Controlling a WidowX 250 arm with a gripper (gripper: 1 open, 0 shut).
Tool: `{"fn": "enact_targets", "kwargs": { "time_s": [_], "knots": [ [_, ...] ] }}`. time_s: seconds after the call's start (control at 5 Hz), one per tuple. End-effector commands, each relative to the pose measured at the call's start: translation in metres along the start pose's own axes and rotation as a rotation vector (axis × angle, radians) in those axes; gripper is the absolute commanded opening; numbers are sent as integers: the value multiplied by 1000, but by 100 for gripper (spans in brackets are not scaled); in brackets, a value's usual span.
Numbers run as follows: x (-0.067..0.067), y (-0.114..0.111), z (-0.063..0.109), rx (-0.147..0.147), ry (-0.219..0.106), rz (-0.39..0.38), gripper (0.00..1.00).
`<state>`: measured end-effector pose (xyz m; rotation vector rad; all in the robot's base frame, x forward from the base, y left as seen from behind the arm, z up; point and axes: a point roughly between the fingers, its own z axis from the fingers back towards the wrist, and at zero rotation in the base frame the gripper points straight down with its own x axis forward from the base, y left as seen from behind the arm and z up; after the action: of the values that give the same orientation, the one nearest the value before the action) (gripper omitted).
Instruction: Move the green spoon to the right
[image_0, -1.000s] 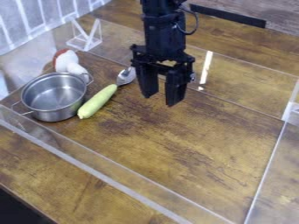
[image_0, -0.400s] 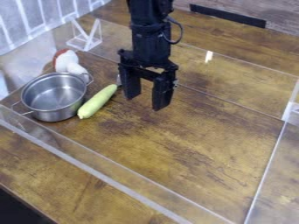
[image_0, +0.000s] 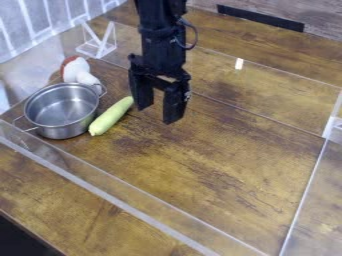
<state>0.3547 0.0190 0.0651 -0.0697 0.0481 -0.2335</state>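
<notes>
Yellow-green, the spoon handle (image_0: 111, 116) lies at your nine o'clock, just beside the steel pot (image_0: 62, 110), its bowl end hidden. Your gripper (image_0: 158, 116) hangs wide, holding nothing, probably placed beside the spoon to line up a grasp that avoids the pot's rim.

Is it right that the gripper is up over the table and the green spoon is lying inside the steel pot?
Not quite: the camera view shows the green spoon on the table, beside the steel pot, not inside it. The gripper is up over the table, as you said.
</notes>
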Motion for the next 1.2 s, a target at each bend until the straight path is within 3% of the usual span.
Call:
{"fn": "enact_targets", "kwargs": {
  "time_s": [0.0,0.2,0.4,0.6,0.8,1.0],
  "knots": [
    [-12,24,10,30,-41,79,100],
    [-20,34,1,34,-38,137,100],
    [-17,35,-3,29,-36,192,0],
    [-14,34,-2,24,-38,243,0],
    [-5,13,9,-14,-58,309,0],
    [5,1,29,-50,-75,312,0]
  ]
}}
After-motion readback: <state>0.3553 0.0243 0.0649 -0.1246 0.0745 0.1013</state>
